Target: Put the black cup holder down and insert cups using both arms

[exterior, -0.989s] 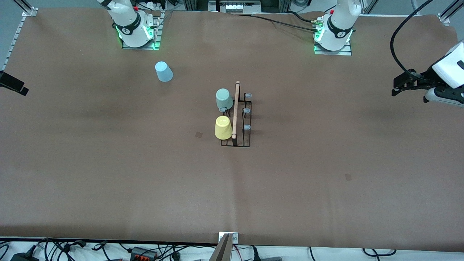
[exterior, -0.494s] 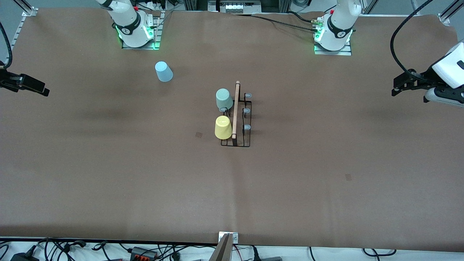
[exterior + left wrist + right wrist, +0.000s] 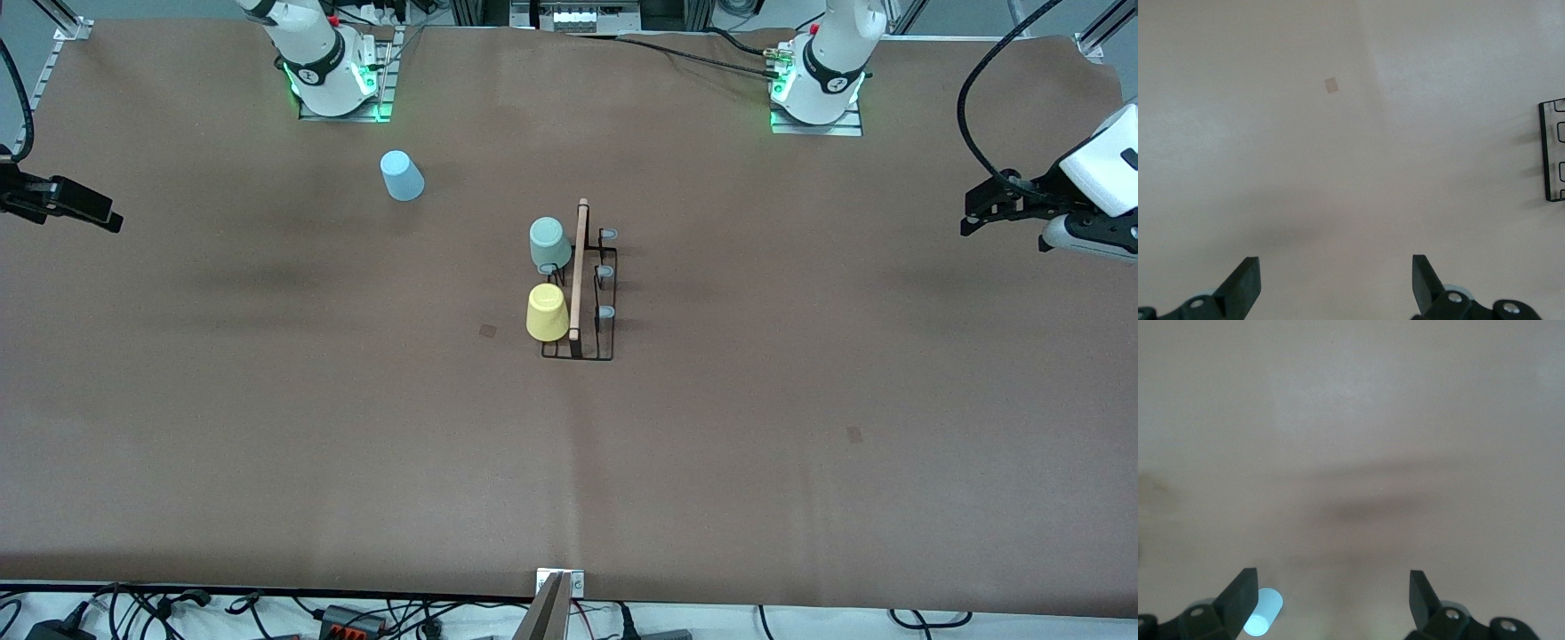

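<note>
With the mint cup (image 3: 549,244) and yellow cup (image 3: 547,313) already on the black cup holder (image 3: 582,284), the right gripper (image 3: 1331,600), jaws apart and empty over bare table, should drop squarely around the light blue cup (image 3: 402,176), farther from the camera than the holder, while the left gripper (image 3: 1335,283) waits open.

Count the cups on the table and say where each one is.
3. The mint green cup and the yellow cup sit on the black cup holder; the light blue cup lies on the table near the right arm's base.
</note>
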Motion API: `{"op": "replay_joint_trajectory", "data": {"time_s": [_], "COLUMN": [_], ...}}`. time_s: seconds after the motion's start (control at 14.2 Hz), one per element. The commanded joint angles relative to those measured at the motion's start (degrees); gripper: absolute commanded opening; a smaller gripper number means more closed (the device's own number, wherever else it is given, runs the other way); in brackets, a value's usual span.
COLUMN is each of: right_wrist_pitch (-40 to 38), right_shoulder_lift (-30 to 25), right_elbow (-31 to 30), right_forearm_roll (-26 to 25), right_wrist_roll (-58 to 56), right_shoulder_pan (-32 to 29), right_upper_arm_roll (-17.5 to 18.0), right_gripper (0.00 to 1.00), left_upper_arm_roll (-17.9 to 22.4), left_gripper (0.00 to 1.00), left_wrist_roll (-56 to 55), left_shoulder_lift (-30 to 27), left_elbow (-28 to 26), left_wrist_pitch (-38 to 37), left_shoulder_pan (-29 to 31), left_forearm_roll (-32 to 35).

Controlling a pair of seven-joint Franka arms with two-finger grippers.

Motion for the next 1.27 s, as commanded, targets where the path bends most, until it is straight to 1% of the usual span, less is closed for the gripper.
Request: {"op": "replay_joint_trajectory", "data": {"time_s": [0.0, 0.14, 0.35, 0.57, 1.2], "right_wrist_pitch": [0.85, 0.33, 0.24, 0.06, -0.73], "right_shoulder_lift": [-1.13, -1.39, -0.87, -0.87, -0.16], "right_elbow": [-0.70, -0.62, 1.84, 2.90, 3.08], "right_forearm_roll": [-0.92, -0.65, -0.82, -0.56, -0.39], "right_wrist_roll": [-3.14, -2.17, -2.26, -2.35, -2.88], "right_shoulder_pan": [0.02, 0.11, 0.45, 0.28, 0.19], "right_upper_arm_roll": [0.25, 0.69, 1.13, 1.04, 1.04], "right_gripper": [1.00, 1.00, 1.00, 1.00, 1.00], "left_upper_arm_roll": [-0.27, -0.27, -0.27, -0.27, -0.27], "left_gripper": [1.00, 1.00, 1.00, 1.00, 1.00], "left_wrist_roll": [-0.11, -0.11, -0.11, -0.11, -0.11], "left_shoulder_lift": [-0.71, -0.71, -0.71, -0.71, -0.71], "left_elbow": [0.02, 0.02, 0.02, 0.02, 0.02], "left_wrist_pitch": [-0.01, -0.01, -0.01, -0.01, -0.01], "left_shoulder_pan": [0.13, 0.13, 0.13, 0.13, 0.13], "left_forearm_roll": [1.00, 1.00, 1.09, 1.00, 1.09]}}
